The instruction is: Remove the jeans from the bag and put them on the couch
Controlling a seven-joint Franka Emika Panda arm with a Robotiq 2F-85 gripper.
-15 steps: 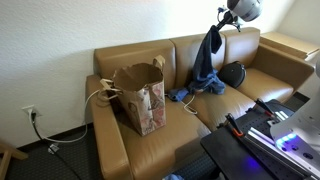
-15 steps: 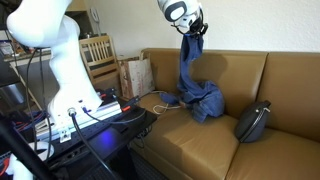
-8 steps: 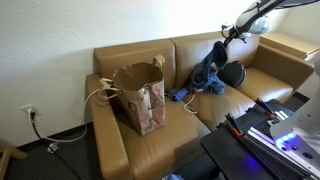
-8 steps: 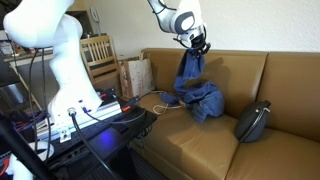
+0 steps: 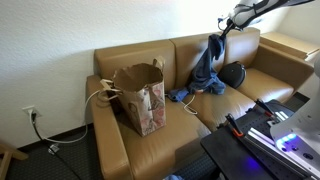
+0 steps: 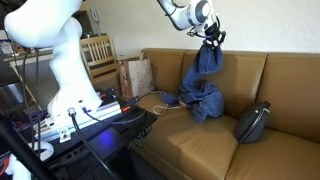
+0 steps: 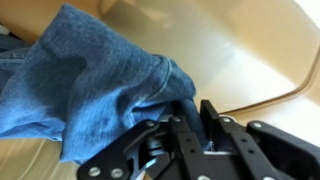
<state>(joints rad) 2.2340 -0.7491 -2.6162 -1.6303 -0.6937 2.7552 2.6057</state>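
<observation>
The dark blue jeans [image 5: 206, 72] hang from my gripper [image 5: 220, 36] over the middle seat of the tan leather couch [image 5: 150, 140]. Their lower part lies bunched on the cushion. In an exterior view the jeans [image 6: 203, 85] hang from the gripper [image 6: 213, 38] in front of the couch back [image 6: 270, 75]. In the wrist view my gripper [image 7: 178, 108] is partly open around a fold of the jeans [image 7: 90, 80]. The brown paper bag [image 5: 140, 98] with rope handles stands upright on the far seat, apart from the jeans.
A small black rounded case [image 5: 233, 73] lies on the seat beside the jeans, also shown in an exterior view [image 6: 252, 122]. The robot base and black stand [image 6: 60, 95] sit in front of the couch. A cable [image 5: 40, 135] runs along the floor by the wall.
My gripper dipped toward the seat and shifted sideways along the couch back, taking the top of the jeans with it. The bag has not moved.
</observation>
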